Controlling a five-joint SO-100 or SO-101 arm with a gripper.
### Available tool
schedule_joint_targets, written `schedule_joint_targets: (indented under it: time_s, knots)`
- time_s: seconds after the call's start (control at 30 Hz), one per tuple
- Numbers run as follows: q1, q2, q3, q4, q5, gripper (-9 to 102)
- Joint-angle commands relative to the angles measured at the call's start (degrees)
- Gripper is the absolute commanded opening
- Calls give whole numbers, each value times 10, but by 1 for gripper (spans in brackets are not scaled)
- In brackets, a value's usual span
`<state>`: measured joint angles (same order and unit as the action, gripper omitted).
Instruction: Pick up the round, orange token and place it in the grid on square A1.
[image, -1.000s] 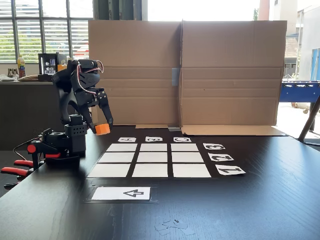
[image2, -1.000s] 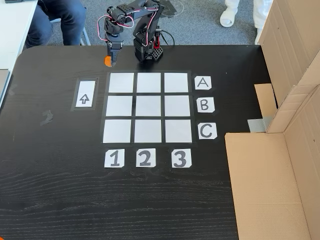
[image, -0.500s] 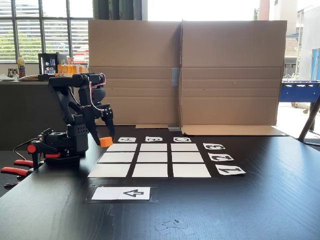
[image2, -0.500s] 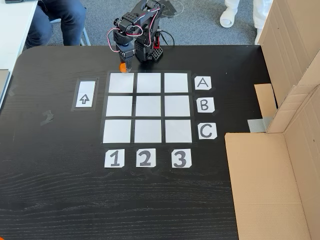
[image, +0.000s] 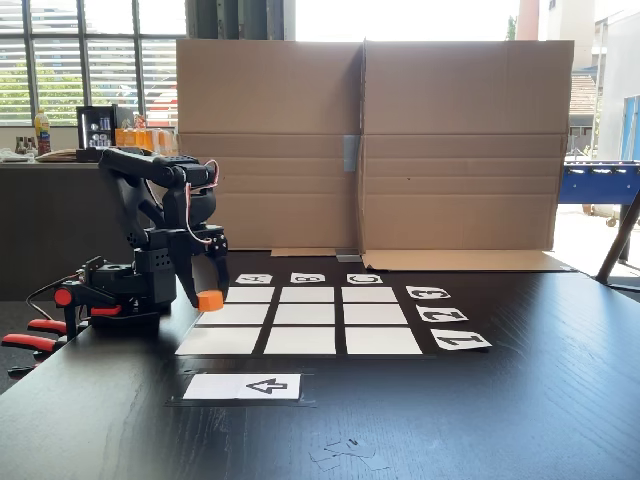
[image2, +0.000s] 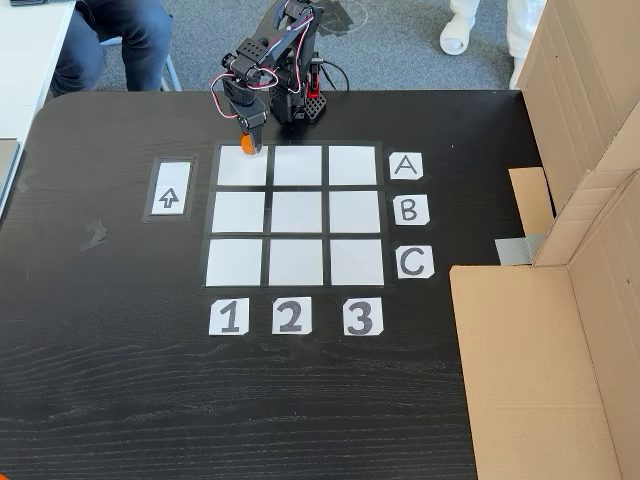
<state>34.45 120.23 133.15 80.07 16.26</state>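
black two-finger gripper (image2: 247, 143) clamps small orange plastic token (image2: 247, 144) | white paper square A1 (image2: 243, 166), seemingly just under, centre at 6 o'clock

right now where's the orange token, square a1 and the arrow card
token (image2: 247, 144): a fixed view from above, its orange top under the gripper.
square A1 (image2: 243, 171): same view, bare white paper below the token.
arrow card (image: 243, 386): a fixed view from the table's side, white paper left of the arrow.

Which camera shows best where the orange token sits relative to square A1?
The fixed view looking down: the token, in the gripper, sits over square A1 at its far edge. The low fixed view shows the token raised, but foreshortens the grid.
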Motion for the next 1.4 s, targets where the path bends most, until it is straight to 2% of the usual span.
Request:
schedule_joint_targets:
  time_s: [0.0,0.57,1.37]
  knots:
    - [15,-18,-8,-22,3,5]
    - [24,-106,-14,-99,3,5]
    - [31,-171,-40,-139,3,6]
